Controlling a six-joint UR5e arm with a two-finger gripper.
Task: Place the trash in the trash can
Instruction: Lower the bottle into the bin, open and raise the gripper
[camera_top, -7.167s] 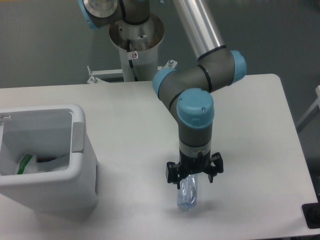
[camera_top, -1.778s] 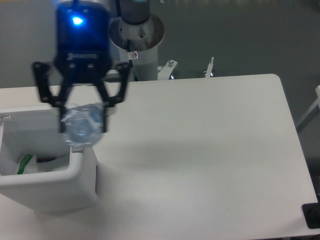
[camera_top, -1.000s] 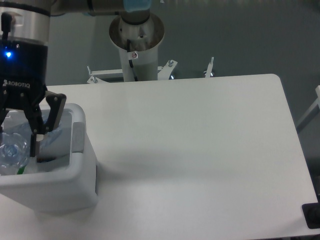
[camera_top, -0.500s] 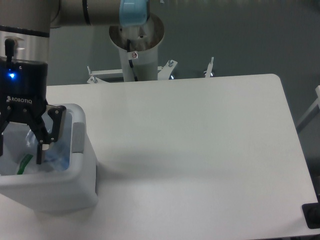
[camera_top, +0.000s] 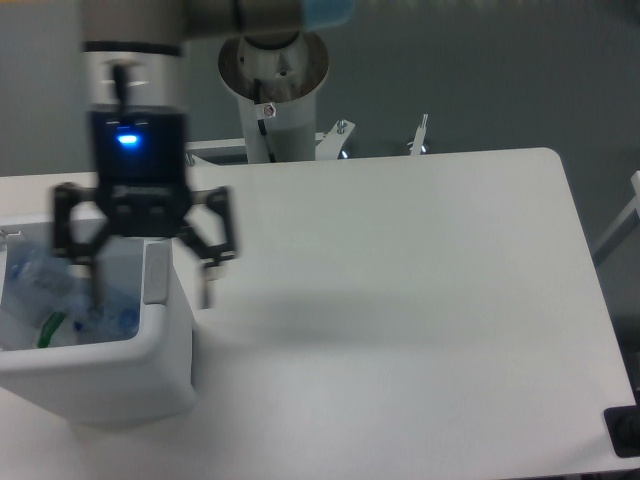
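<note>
The trash can (camera_top: 150, 355), a white rectangular bin with rounded corners and a thick rim, stands at the left edge of the white surface (camera_top: 400, 300), with its grey tab (camera_top: 157, 272) on the right-hand rim. Both pieces of trash lie inside it. The crushed clear plastic bottle (camera_top: 40, 285) rests against the left inner part of the bin, its pale bluish body running roughly from the upper left down toward the lower right; a bluish patch near the bottom right of the opening (camera_top: 125, 315) may be its cap, though motion blur makes that uncertain, so which end points where cannot be told. Below it, at the front of the opening, the crumpled white wrapper (camera_top: 60, 330) shows its green printed strip as a short slanted mark just inside the front wall.

The claw (camera_top: 148, 275) hangs above the bin's right rim, its two dark fingers (camera_top: 207, 262) spread wide apart and holding nothing. One finger is over the bin's interior, the other outside the rim over the surface. A blue light glows on the wrist housing (camera_top: 127, 140). Behind stands the arm's round metal base (camera_top: 272, 75).
</note>
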